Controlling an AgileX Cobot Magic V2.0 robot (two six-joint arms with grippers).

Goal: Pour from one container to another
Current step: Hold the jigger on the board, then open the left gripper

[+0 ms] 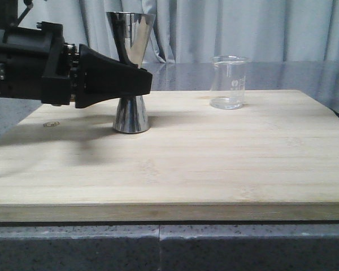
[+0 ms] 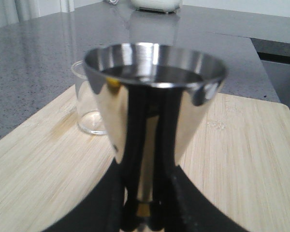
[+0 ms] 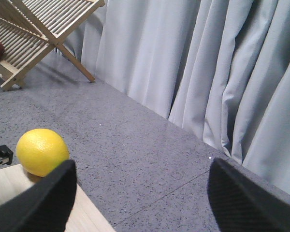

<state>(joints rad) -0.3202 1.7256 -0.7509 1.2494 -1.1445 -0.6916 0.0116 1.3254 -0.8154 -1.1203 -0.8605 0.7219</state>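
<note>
Where the left claw (image 1: 142, 80) grips the jigger (image 1: 130, 116), its waist is hidden.

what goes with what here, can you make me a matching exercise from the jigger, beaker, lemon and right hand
Things:
1. steel jigger
2. glass beaker
3. lemon
4. right hand

States or places:
A. yellow, at the edge of a wooden board
B. open, holding nothing
C. upright, with the left hand at its waist
D. clear, standing alone on the cutting board

Pairs: 1-C, 2-D, 3-A, 4-B
</note>
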